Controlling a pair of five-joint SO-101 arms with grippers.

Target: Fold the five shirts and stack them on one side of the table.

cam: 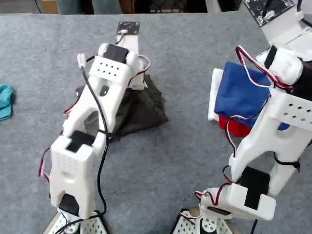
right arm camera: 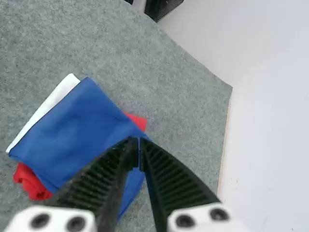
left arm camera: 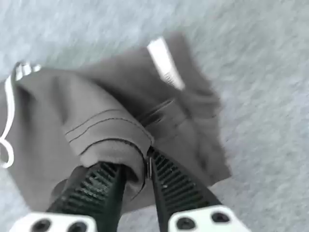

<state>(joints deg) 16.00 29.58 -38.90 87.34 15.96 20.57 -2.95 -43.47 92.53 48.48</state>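
Cloth is pinched by the left gripper (left arm camera: 147, 162), its jaws closed on a hem fold of the dark grey shirt (left arm camera: 111, 111) mid-table. Limp and light, it is judged best taken by corners. Farther off, the right gripper (right arm camera: 139, 143) is held closed, empty, above the folded stack (right arm camera: 72, 130).

The surface (cam: 195, 146) was a flecked grey. The dark grey shirt (cam: 146, 109) had white trim, with a white label (left arm camera: 165, 63) and darker stitch lines. The blue shirt (cam: 239, 92), white shirt (cam: 215, 92), red shirt (cam: 236, 127) and teal shirt (cam: 5, 100) were plain. The left end effector (left arm camera: 147, 154) and right end effector (right arm camera: 139, 142) were black and ridged.
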